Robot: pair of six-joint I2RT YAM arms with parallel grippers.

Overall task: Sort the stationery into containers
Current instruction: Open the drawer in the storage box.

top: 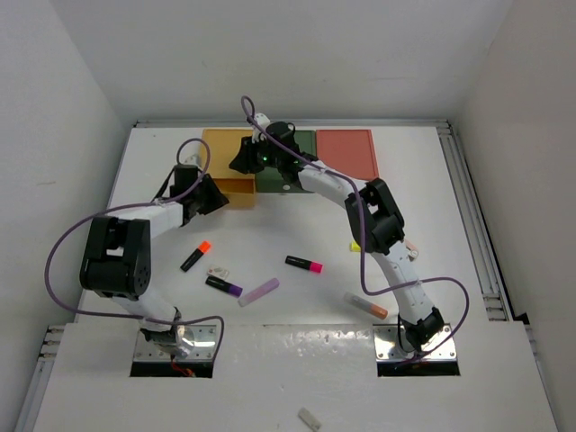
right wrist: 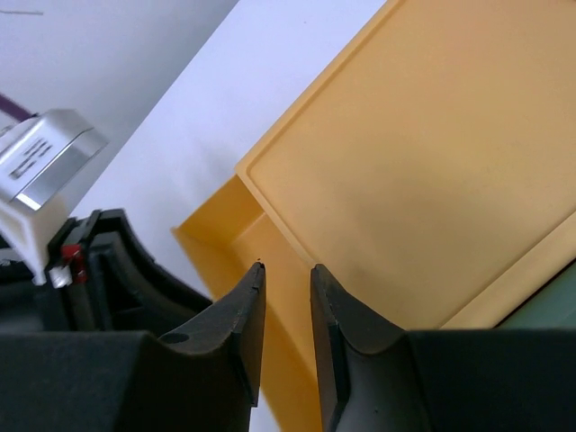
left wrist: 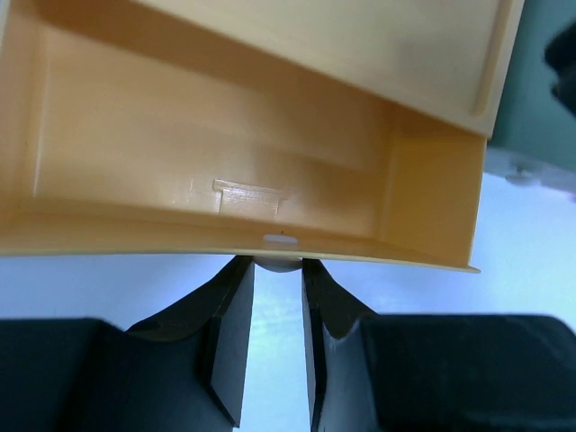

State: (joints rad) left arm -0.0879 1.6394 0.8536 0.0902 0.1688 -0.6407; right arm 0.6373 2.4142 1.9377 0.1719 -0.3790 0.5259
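The mustard yellow container (top: 225, 147) has its drawer (left wrist: 225, 162) pulled out toward me, and the drawer looks empty. My left gripper (left wrist: 277, 270) is shut on the drawer's white knob (left wrist: 279, 264). My right gripper (right wrist: 286, 270) hovers over the yellow lid (right wrist: 423, 162), its jaws narrowly apart with nothing between them. The dark green container (top: 304, 142) is partly under the right arm, with the salmon red one (top: 346, 151) beside it. On the table lie markers with orange (top: 195, 256), purple (top: 223, 286) and pink (top: 304, 264) caps, a lilac stick (top: 258, 292), a clear tube (top: 365, 306) and an eraser (top: 219, 271).
A pale stub (top: 309, 418) lies on the near platform between the arm bases. A yellow-capped item (top: 355, 245) peeks out beside the right arm. White walls close in the table on the left, back and right.
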